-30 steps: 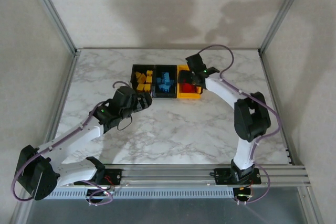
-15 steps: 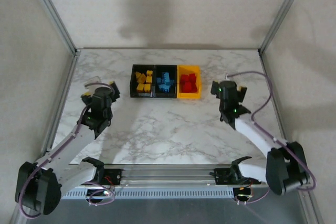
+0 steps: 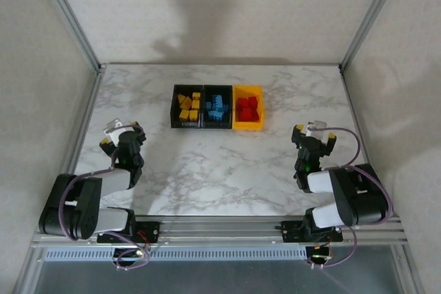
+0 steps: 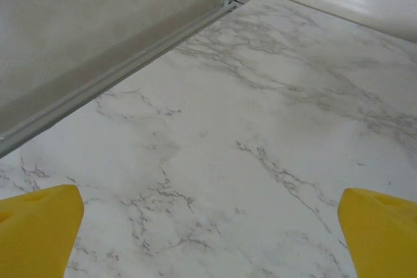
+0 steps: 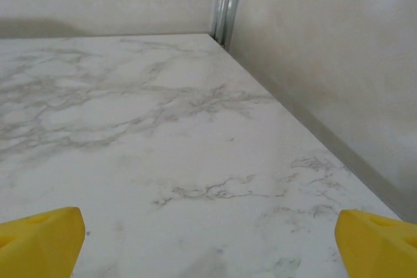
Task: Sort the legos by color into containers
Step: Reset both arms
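At far centre of the table (image 3: 227, 163), joined containers (image 3: 217, 127) lying with long axis left to right, open tops up. Holding legos (image 3: 216, 107) by colour: yellow-orange left, blue middle, red right. Near left, left gripper (image 3: 122, 133) spread wide, empty; near right, right gripper (image 3: 315, 131) likewise.

Illumination is soft, even and moderately bright. A broad, diffuse shadow falls on the back wall (image 3: 207, 12). All views are reasonably sharp.
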### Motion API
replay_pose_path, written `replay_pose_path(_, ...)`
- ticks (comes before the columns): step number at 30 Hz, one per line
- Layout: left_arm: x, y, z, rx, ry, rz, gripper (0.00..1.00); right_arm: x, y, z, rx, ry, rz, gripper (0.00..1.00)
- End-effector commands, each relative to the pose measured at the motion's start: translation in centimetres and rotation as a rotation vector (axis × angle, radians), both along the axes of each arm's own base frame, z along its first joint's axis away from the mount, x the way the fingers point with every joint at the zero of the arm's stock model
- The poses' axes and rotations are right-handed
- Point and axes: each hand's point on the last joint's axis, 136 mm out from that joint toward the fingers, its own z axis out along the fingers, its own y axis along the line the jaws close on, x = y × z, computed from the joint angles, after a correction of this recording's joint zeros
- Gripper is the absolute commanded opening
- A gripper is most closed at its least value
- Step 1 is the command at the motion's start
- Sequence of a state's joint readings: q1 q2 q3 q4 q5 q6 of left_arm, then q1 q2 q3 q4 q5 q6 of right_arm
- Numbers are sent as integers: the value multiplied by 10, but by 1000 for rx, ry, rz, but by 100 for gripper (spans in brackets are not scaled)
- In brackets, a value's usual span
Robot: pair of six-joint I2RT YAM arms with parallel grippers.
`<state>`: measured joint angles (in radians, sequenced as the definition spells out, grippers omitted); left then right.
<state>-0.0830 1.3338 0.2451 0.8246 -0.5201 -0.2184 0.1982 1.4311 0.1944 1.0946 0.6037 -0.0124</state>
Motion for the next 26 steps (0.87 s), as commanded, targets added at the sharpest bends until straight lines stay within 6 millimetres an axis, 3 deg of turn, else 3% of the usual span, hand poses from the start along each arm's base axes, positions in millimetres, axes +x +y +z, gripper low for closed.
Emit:
replay_pose_path(1, 10, -7, 45, 2, -241, -48, 100, 12, 15, 31, 27, -167, 106, 99)
replay_pose_path(4, 18, -16, 40, 24, -254, -110, 100, 17, 16, 26, 57, -143, 160, 99)
replay_pose_path(6, 36, -35, 29, 49, -175, -203, 100, 18, 21, 15, 108, -127, 270, 99)
replay_pose_path(7, 37, -42, 29, 58, -183, -248, 100, 21, 22, 20, 98, -169, 291, 99)
replay_pose_path(9, 27, -32, 30, 46, -236, -198, 100, 28, 24, 8, 124, -88, 304, 99)
replay_pose_path(10, 30, -33, 22, 37, -186, -202, 100, 27, 23, 12, 117, -115, 302, 99)
replay_pose_path(26, 29, -33, 25, 46, -203, -199, 100, 30, 22, 9, 134, -93, 308, 99)
